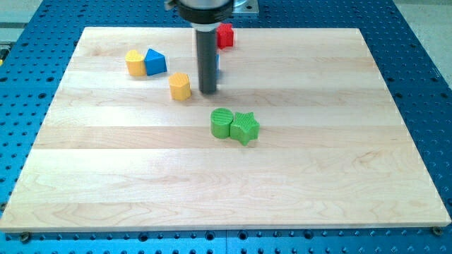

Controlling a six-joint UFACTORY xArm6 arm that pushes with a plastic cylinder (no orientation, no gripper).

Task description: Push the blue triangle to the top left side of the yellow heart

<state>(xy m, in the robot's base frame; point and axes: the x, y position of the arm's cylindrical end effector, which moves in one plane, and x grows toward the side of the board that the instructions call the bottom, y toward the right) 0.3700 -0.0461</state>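
Observation:
The blue triangle (155, 62) lies at the board's upper left, touching the right side of a yellow block (135, 63) whose rounded shape looks like the heart. A second yellow block (181, 86), more angular, lies below and to the right of the triangle. My tip (207, 92) rests on the board just right of this second yellow block, with a small gap, well to the right of and below the blue triangle.
A red block (224, 35) sits near the top edge. A small blue block (217, 67) shows partly behind the rod. A green rounded block (222, 123) and a green star (245, 128) touch each other near the middle. The wooden board (339, 176) lies on a blue perforated table.

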